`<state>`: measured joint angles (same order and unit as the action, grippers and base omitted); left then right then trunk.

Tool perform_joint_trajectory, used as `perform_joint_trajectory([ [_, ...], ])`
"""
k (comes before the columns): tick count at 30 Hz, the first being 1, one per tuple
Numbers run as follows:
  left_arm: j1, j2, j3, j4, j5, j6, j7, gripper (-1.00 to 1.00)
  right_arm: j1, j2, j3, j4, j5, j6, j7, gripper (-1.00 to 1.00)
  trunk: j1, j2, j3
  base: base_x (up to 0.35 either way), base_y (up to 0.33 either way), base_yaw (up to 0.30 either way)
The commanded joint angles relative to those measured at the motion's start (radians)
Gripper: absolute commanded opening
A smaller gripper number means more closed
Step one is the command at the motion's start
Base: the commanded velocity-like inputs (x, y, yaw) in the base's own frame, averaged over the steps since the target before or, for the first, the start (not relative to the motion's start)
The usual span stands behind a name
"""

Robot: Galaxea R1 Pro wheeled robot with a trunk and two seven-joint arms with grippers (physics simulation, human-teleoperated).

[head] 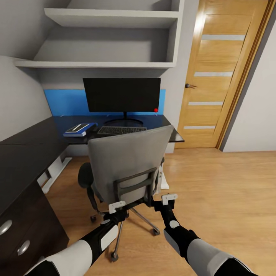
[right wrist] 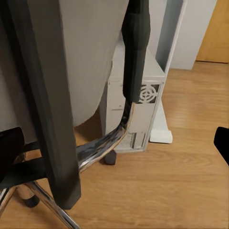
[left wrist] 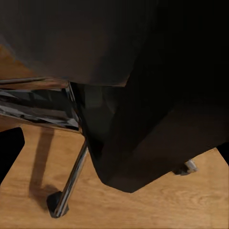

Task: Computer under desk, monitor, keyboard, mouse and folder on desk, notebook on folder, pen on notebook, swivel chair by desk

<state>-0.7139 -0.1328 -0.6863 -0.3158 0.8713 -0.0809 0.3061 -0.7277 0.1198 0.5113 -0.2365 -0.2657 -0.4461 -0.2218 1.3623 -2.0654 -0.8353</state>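
The grey swivel chair (head: pixel 128 165) stands with its back to me, in front of the dark desk (head: pixel 34 134). On the desk are the black monitor (head: pixel 122 94), the keyboard (head: pixel 120 130) below it, and a blue folder stack (head: pixel 79 129) left of the keyboard. I cannot make out the mouse. The white computer tower (right wrist: pixel 138 107) stands under the desk beyond the chair. My left gripper (head: pixel 117 207) is at the lower left of the chair back, open, its fingers (left wrist: pixel 10 151) spread beside the seat's underside. My right gripper (head: pixel 169 198) is open at the lower right.
A dark drawer cabinet (head: pixel 23 214) runs along my left. Grey shelves (head: pixel 103 42) hang above the desk. A wooden door (head: pixel 218 76) is at the right, with open wood floor (head: pixel 222 184) in front of it. The chair's chrome legs and castors (head: pixel 155 231) spread near my arms.
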Motion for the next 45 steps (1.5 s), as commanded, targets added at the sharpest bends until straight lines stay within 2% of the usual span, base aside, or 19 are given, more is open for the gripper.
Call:
perform_joint_trajectory([
  [1, -0.001, 0.001, -0.009, 0.0, 0.01, -0.005, 0.005, 1.0, -0.001, 0.0, 0.009, 0.001, -0.008, -0.003, -0.005, 1.0, 0.0, 0.0, -0.001, 0.029, 0.041, 0.0],
  [23, -0.001, 0.0, -0.009, 0.0, 0.011, -0.004, 0.005, 1.0, -0.001, 0.0, 0.009, 0.002, -0.007, -0.003, -0.005, 1.0, 0.0, 0.0, -0.001, 0.058, 0.065, 0.0],
  [45, -0.001, 0.001, -0.009, 0.0, 0.008, -0.003, 0.011, 1.0, -0.001, 0.001, 0.01, 0.001, -0.01, 0.001, -0.005, 1.0, -0.004, 0.007, 0.002, -0.317, 0.0, 0.0],
])
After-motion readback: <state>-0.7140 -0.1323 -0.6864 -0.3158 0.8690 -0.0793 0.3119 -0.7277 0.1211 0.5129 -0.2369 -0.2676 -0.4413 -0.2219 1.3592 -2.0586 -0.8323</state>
